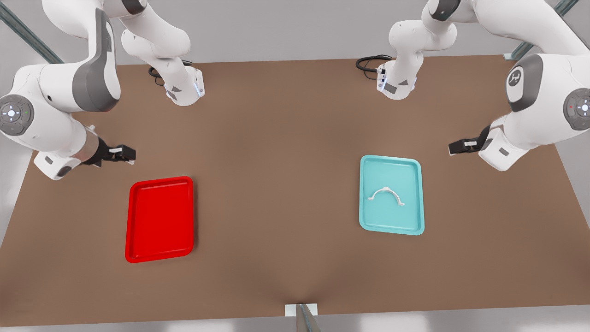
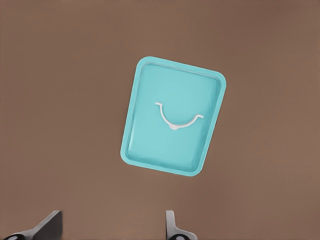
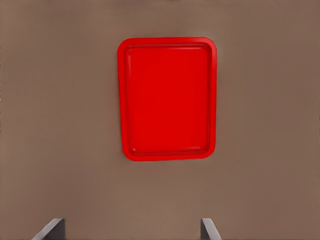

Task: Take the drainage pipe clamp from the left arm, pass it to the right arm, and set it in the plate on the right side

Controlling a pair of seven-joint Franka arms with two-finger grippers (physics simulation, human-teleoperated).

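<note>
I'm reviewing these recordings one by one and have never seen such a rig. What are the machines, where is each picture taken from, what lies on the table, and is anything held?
These are simulator renders of two white robot arms, each ending in a two-fingered pincer. The front view looks down on a brown table. The other two pictures come from cameras on the arms' wrists.

The left arm's pincer is on the front view's right, above the table by a teal tray. A small white clamp lies in that tray. The right arm's pincer is on the front view's left, near the red tray, which has nothing in it.

In the wrist views both pincers are open and hold nothing. The clamp has not been picked up.
</note>
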